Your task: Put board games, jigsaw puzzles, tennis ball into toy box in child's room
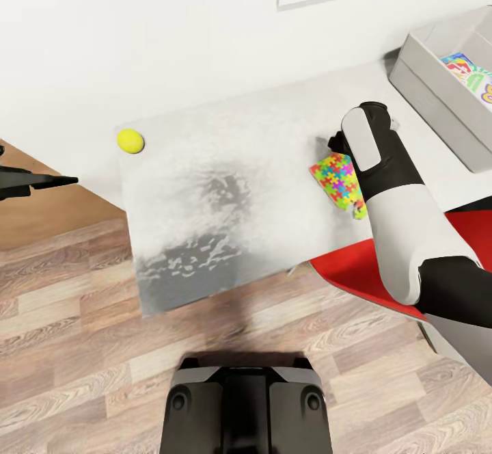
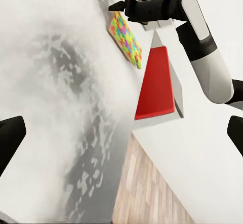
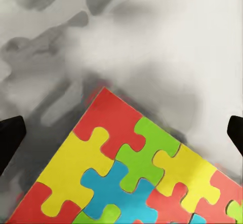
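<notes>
Head view shows the right gripper (image 1: 333, 145) poised over the table (image 1: 225, 201), just above the far corner of a jigsaw puzzle (image 1: 336, 182) that lies near the table's front edge, beside the red chair (image 1: 355, 273). Right wrist view looks down on the puzzle's corner (image 3: 126, 158) with both fingertips spread wide on either side, touching nothing. The left gripper (image 1: 51, 181) hangs off the table's left end, its fingers likewise apart and empty in the left wrist view. The tennis ball (image 1: 130, 141) rests at the table's far left corner, well apart from the puzzle. The toy box (image 1: 437, 91) stands at the table's right end, with a colourful flat item already inside it.

The puzzle looks thin, light and stiff, and it lies flat on the tabletop, so there is little edge for the fingers to catch. A pinch across one corner or edge seems the likeliest hold, perhaps after nudging the tile so part overhangs the table's front edge. Its smooth printed face may slip under a weak pinch.
</notes>
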Motion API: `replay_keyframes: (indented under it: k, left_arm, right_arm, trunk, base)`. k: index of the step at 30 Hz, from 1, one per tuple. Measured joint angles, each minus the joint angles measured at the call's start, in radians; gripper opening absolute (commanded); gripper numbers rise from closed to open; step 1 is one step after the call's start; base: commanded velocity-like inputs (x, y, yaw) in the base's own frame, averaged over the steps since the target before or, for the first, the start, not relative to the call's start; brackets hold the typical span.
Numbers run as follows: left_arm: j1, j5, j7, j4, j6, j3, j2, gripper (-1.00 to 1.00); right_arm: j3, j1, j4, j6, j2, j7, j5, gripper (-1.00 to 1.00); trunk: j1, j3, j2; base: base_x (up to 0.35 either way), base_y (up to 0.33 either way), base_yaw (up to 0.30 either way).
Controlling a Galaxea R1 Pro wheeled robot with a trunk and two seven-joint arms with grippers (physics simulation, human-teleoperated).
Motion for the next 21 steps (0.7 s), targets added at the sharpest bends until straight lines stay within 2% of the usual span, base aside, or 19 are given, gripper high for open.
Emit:
replay_keyframes:
  k: [21]
  left_arm:
    - [0.000, 0.001, 0.000, 0.000, 0.000, 0.000, 0.004, 1.00]
  right_arm:
    - [0.000, 0.000, 0.000, -0.001, 0.000, -0.001, -0.003, 1.00]
  trunk:
    - [0.000, 0.000, 0.000]
  base:
    - [-0.110, 0.100, 0.000]
